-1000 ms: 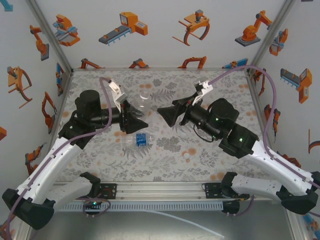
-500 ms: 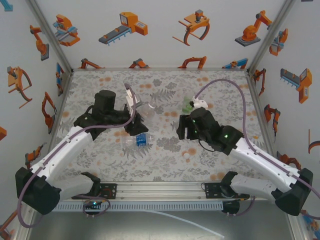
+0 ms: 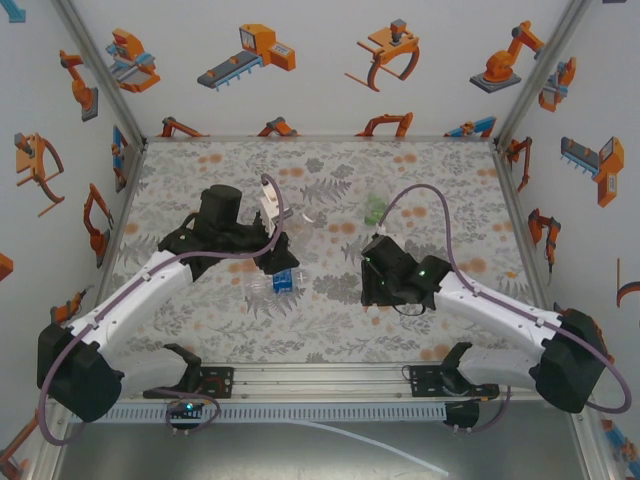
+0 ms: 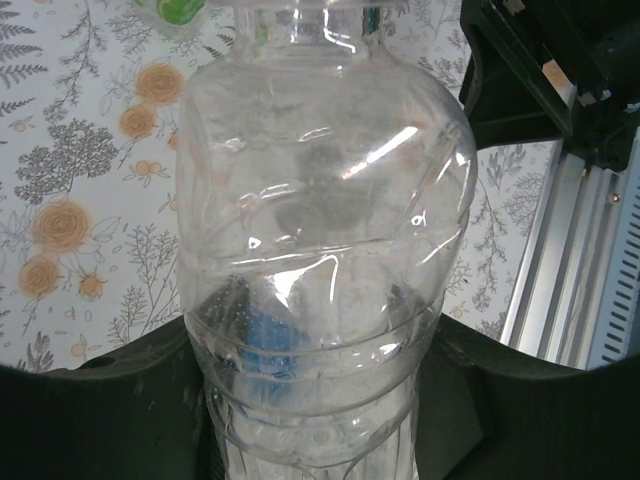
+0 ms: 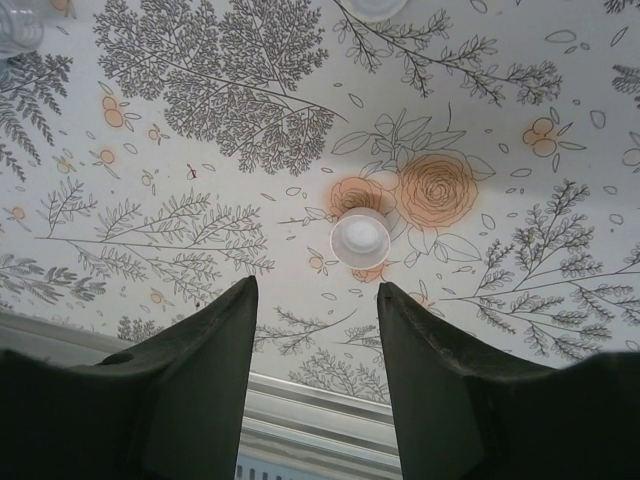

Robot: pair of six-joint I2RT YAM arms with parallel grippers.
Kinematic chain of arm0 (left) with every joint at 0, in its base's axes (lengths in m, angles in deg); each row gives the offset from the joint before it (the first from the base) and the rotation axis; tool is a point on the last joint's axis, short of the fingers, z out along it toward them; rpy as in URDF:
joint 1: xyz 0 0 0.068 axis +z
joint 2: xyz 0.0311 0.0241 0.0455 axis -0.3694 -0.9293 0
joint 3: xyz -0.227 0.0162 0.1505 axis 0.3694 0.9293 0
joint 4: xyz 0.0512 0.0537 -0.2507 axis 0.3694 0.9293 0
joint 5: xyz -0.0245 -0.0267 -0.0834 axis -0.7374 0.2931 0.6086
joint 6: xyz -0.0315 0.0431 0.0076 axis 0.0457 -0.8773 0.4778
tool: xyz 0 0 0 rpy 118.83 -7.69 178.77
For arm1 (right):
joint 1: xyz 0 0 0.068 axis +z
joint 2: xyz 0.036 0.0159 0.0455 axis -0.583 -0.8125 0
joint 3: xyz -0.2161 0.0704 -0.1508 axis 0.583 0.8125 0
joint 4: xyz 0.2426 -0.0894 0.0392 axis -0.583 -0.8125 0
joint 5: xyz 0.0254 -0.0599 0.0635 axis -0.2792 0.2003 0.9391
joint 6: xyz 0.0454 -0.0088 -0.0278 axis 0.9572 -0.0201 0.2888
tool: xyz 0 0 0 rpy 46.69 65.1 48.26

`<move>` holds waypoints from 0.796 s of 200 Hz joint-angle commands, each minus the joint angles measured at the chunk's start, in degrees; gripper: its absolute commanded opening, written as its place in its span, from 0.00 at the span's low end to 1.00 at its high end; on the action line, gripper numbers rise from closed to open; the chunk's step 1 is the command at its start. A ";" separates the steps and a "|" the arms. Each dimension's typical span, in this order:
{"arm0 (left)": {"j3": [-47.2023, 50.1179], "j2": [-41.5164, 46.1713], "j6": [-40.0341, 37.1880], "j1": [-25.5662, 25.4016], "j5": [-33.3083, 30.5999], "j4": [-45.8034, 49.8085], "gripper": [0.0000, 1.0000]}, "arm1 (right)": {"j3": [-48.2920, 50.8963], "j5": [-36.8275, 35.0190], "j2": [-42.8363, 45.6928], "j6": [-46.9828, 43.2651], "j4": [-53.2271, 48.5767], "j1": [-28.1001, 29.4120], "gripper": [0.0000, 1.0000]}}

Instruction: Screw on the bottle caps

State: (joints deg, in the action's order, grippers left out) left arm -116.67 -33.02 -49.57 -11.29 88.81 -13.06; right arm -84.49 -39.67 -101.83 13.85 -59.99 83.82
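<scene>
My left gripper (image 4: 312,385) is shut on the plain clear bottle (image 4: 320,200), gripping its lower body; the open neck (image 4: 300,12) points away with no cap on it. The blue-labelled bottle (image 3: 279,282) lies on the table just under that gripper (image 3: 274,257), and its label shows through the clear plastic. The green bottle (image 3: 375,208) lies further back. My right gripper (image 5: 315,290) is open and points down at the table, with nothing between its fingers. A white bottle cap (image 5: 360,238) lies open side up just beyond the fingertips. A second cap (image 5: 378,5) lies at the top edge of the right wrist view.
The aluminium rail (image 5: 320,420) at the table's near edge runs close behind my right fingers. The right arm (image 4: 530,70) is a dark mass near the clear bottle's neck. The patterned table (image 3: 450,190) is bare toward the back right.
The right arm swung down and toward the near edge, and its gripper now hangs over the cap with the jaws narrower. The left arm carried the clear bottle slightly nearer and to the right.
</scene>
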 commanded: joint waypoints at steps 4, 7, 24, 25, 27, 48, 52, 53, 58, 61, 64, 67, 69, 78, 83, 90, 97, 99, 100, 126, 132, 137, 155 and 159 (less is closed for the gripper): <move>0.37 -0.30 -0.78 -0.46 -0.99 -1.77 0.00 | 2.19 -0.34 -1.19 2.66 3.80 -0.20 0.47; 0.36 -0.30 -0.81 -0.55 -1.13 -1.67 0.00 | 2.38 -0.41 -1.36 2.80 4.05 -0.19 0.46; 0.40 -0.44 -1.11 -0.94 -2.12 -1.26 0.00 | 3.02 -0.77 -2.12 3.54 4.69 -0.19 0.44; 0.38 -0.44 -1.09 -0.90 -2.19 -1.31 0.00 | 3.09 -0.77 -2.11 3.59 4.72 -0.18 0.44; 0.37 -0.44 -1.08 -1.01 -2.29 -1.34 0.00 | 3.18 -0.79 -2.23 3.61 4.85 -0.17 0.44; 0.12 -0.87 -1.08 -1.48 -2.31 -1.21 0.00 | 4.55 -0.78 -2.85 4.30 6.05 -0.22 0.43; 0.03 -1.00 -1.12 -1.50 -2.26 -1.09 0.00 | 4.78 -0.71 -2.99 4.42 6.29 -0.19 0.43; 0.02 -1.03 -1.14 -1.49 -2.26 -1.05 0.00 | 4.85 -0.70 -2.98 4.43 6.35 -0.22 0.43; -0.11 -1.12 -1.14 -1.57 -2.26 -0.97 0.00 | 5.19 -0.60 -3.19 4.52 6.67 -0.20 0.42; -0.14 -1.18 -1.19 -1.55 -2.34 -0.81 0.00 | 5.28 -0.60 -3.29 4.60 6.76 -0.19 0.43; -0.27 -1.28 -1.17 -1.57 -2.41 -0.68 0.00 | 5.47 -0.55 -3.29 4.66 6.89 -0.19 0.43; -0.40 -1.34 -1.24 -1.64 -2.55 -0.47 0.00 | 5.48 -0.59 -3.46 4.70 6.86 -0.24 0.42; -0.44 -1.39 -1.34 -1.59 -2.60 -0.34 0.00 | 5.58 -0.55 -3.58 4.66 6.90 -0.19 0.43; -0.71 -1.51 -1.43 -1.57 -3.11 0.27 0.00 | 5.73 -0.57 -3.99 4.75 6.95 -0.23 0.42; -0.85 -1.50 -1.45 -1.57 -3.20 0.46 0.00 | 5.91 -0.68 -4.14 4.79 6.94 -0.18 0.43; -0.80 -1.59 -1.56 -1.55 -3.38 0.41 0.00 | 6.03 -0.77 -4.37 4.85 6.92 -0.19 0.43; -0.87 -1.65 -1.52 -1.60 -3.40 0.44 0.00 | 6.21 -0.77 -4.67 4.94 6.94 -0.20 0.43; -0.85 -1.64 -1.52 -1.58 -3.34 0.44 0.00 | 6.27 -0.75 -4.76 4.98 6.94 -0.20 0.43; -0.81 -1.65 -1.52 -1.57 -3.33 0.42 0.00 | 6.30 -0.76 -4.80 4.97 6.94 -0.19 0.43; -1.04 -1.72 -1.48 -1.65 -3.14 0.46 0.00 | 6.67 -0.51 -5.15 5.22 7.38 -0.20 0.43; -1.04 -1.72 -1.43 -1.66 -3.22 0.48 0.00 | 6.67 -0.60 -5.25 5.23 7.38 -0.23 0.43; -0.97 -1.68 -1.43 -1.65 -3.24 0.44 0.00 | 6.65 -0.65 -5.13 5.21 7.38 -0.19 0.42; -1.12 -1.77 -1.44 -1.61 -3.23 0.61 0.00 | 6.73 -0.89 -5.24 5.23 7.33 -0.19 0.42; -1.13 -1.83 -1.43 -1.65 -3.28 0.69 0.00 | 6.76 -0.97 -5.21 5.23 7.37 -0.22 0.42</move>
State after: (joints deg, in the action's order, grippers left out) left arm -116.58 -34.61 -49.83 -12.80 85.31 -12.66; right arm -78.26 -39.67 -106.85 18.16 -53.31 83.82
